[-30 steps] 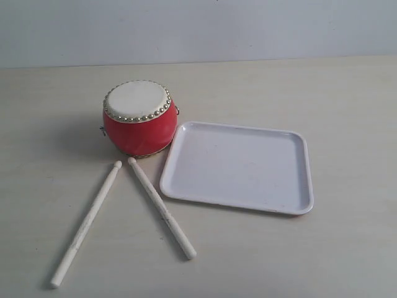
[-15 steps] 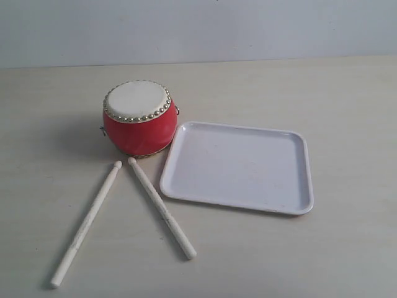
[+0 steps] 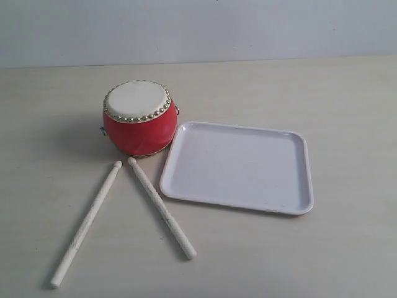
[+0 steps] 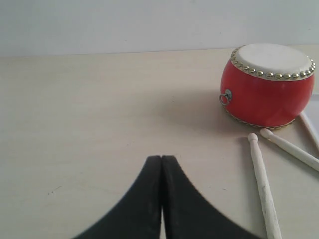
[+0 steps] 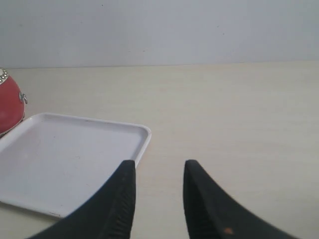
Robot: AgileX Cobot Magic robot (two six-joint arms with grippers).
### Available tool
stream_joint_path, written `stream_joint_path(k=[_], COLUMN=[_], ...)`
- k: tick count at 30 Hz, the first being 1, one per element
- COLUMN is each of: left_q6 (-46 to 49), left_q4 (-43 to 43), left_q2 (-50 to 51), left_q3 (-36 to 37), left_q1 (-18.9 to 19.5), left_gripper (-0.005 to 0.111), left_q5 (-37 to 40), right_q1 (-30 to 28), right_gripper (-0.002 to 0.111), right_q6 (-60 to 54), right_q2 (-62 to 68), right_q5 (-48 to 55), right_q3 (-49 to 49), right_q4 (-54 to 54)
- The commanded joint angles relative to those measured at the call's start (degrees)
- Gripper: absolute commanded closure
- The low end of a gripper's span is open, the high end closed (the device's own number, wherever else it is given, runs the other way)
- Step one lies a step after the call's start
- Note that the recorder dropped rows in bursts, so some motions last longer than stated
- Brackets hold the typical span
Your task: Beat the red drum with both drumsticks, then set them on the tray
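The red drum (image 3: 138,118) stands upright on the table, its cream skin ringed with brass studs. Two pale drumsticks lie in front of it, tips close together near the drum: one (image 3: 87,222) slants toward the front left, the other (image 3: 161,207) toward the front right. The white tray (image 3: 239,166) lies flat to the right of the drum with nothing in it. Neither arm shows in the exterior view. In the left wrist view my left gripper (image 4: 161,157) is shut and holds nothing, with the drum (image 4: 267,84) and sticks (image 4: 262,184) some way off. My right gripper (image 5: 158,164) stands part open in the air, short of the tray.
The pale wooden table (image 3: 347,105) runs back to a plain light wall (image 3: 198,28). Bare tabletop lies left of the drum and to the right of the tray.
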Motion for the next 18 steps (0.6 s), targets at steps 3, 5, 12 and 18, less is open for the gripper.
stream_joint_path(k=[3,5,12,18], left_q6=[0.1,0.1,0.0,0.0], left_q4=[-0.3,-0.3,-1.3,-7.0], left_q2=[-0.3,-0.3,-0.3,-0.3], left_q3=[0.0,0.0,0.0,0.0], left_q1=[0.2,0.2,0.2,0.2], left_gripper=[0.107,0.107,0.107,0.107], left_q5=[-0.9,-0.9,-6.5,-20.2], right_q1=[-0.4,-0.4,-0.4,-0.4], right_gripper=[0.076,0.076,0.076,0.076], right_q6=[0.0,0.0,0.0,0.0], right_q2=[-0.3,-0.3,-0.3,-0.3], right_q5=[-0.5,-0.5,-0.5,-0.5], right_q3=[0.3,0.3,0.3,0.3], right_q4=[-0.6,-0.6,-0.6,-0.6])
